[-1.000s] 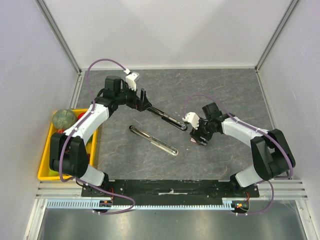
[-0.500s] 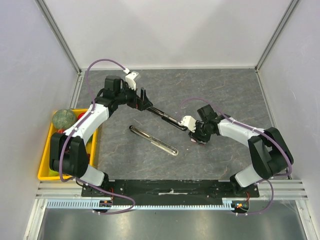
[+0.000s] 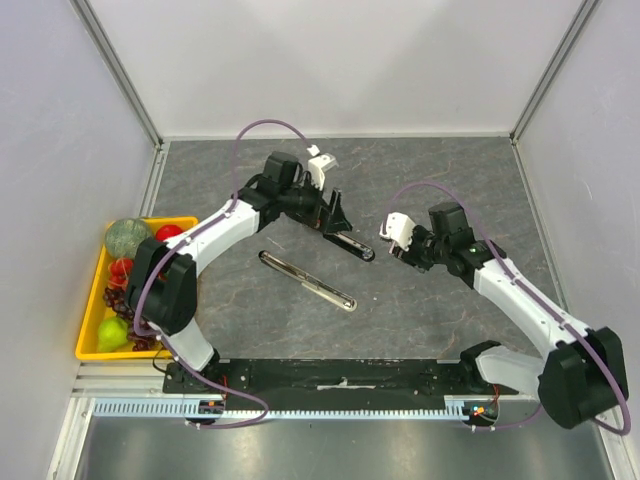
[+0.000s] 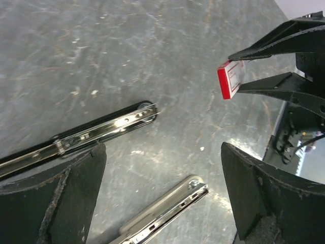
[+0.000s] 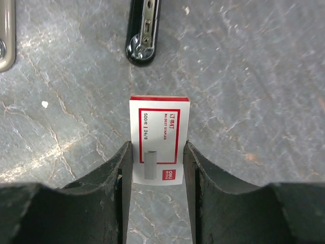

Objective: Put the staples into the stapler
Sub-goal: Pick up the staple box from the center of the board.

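Observation:
The staples box point(image 5: 158, 137), white with red print, is clamped between the fingers of my right gripper point(image 5: 158, 162) and held above the table. It also shows in the left wrist view point(image 4: 231, 79). Two staplers lie opened: a black one with a shiny metal channel point(image 3: 350, 245) point(image 4: 101, 129) point(image 5: 142, 30) and a silver one point(image 3: 305, 280) point(image 4: 167, 211). My left gripper point(image 3: 335, 215) point(image 4: 162, 198) is open wide, its left finger over the black stapler's far end. My right gripper point(image 3: 408, 252) is just right of the black stapler's tip.
A yellow tray point(image 3: 90, 345) with fruit stands at the table's left edge. Grey walls with metal rails enclose the table at the back and sides.
My right gripper has lifted the staples box off the table. My left gripper has moved right along the black stapler toward its middle.

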`<state>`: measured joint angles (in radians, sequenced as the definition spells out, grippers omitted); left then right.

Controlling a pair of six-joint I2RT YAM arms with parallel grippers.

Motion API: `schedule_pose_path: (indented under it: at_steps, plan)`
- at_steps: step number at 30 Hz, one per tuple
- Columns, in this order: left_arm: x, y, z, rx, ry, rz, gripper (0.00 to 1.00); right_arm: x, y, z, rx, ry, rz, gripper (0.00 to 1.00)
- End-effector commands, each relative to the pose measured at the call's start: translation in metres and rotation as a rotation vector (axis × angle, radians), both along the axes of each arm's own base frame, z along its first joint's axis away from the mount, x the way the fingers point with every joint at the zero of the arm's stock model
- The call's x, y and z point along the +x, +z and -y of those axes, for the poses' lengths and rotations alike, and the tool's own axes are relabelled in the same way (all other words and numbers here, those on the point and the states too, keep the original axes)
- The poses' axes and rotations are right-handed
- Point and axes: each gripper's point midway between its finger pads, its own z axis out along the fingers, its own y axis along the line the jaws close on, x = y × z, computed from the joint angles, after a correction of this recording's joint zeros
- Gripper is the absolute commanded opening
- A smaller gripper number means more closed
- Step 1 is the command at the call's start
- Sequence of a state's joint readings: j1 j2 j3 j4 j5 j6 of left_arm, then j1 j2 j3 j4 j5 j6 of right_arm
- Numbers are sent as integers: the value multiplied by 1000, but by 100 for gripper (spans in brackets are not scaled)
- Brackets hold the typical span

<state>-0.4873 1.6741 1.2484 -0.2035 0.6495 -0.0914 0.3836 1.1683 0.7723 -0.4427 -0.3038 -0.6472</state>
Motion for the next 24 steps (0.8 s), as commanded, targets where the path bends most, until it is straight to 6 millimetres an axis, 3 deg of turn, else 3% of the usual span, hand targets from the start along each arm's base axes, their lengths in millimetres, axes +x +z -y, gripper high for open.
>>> schedule_pose_path:
  at_steps: [1, 11, 18, 24]
  plan:
    - [-9, 20, 30, -76, -51, -81, 99, 4, 24, -9, 75, 47, 110, 38]
    - [-31, 13, 85, -131, -174, -265, 99, 3, 56, -17, 154, 77, 233, 38]
    - [-35, 9, 103, -138, -212, -307, 98, 4, 70, -18, 182, 77, 290, 38]
    - [-35, 6, 108, -137, -217, -311, 97, 2, 75, -18, 191, 76, 310, 38]
